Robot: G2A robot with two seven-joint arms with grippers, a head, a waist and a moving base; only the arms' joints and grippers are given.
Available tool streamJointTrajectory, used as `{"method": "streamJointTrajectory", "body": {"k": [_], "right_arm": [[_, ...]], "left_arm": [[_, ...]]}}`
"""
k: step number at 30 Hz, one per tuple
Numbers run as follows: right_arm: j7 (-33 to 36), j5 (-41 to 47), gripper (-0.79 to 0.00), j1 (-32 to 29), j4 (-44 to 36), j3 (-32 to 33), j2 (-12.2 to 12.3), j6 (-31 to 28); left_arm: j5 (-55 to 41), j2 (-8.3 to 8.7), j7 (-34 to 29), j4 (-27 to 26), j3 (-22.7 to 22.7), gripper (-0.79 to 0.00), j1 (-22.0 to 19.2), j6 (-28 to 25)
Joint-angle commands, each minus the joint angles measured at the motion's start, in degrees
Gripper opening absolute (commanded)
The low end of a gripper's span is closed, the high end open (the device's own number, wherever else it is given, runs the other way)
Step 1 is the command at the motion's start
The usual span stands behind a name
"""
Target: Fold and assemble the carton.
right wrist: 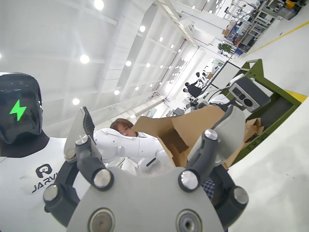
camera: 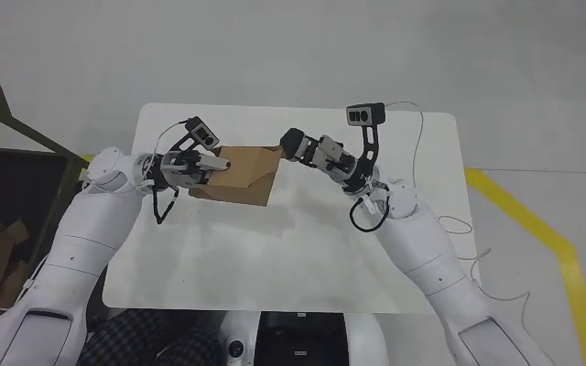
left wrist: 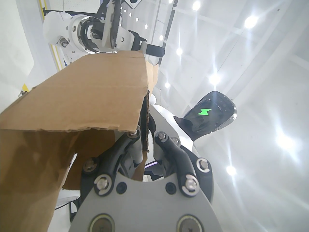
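Observation:
A brown carton point(camera: 243, 174) is held up above the white table point(camera: 302, 265), partly unfolded with loose flaps. My left gripper point(camera: 215, 165) is at its left side, shut on a flap edge; in the left wrist view the cardboard point(left wrist: 84, 92) runs between the gripper's point(left wrist: 145, 134) fingers. My right gripper point(camera: 289, 143) is at the carton's far right corner. In the right wrist view that gripper point(right wrist: 157, 119) stands open, its fingers point(right wrist: 83, 121) spread wide on either side of the carton's open end point(right wrist: 181, 126).
A dark green bin point(camera: 18, 238) with cardboard scraps stands beside the table's left edge, also seen as the green bin point(right wrist: 265, 92). A yellow floor line point(camera: 513, 201) runs at the right. The table's front and right parts are bare.

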Motion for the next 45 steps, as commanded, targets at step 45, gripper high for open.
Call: {"method": "streamJointTrajectory", "body": {"k": [45], "right_arm": [[6.49, 4.22, 0.0, 1.97, 2.0, -1.39, -2.57, -0.85]], "left_arm": [[-3.63, 1.42, 0.0, 1.52, 3.95, -0.785, -2.83, -2.29]]}}
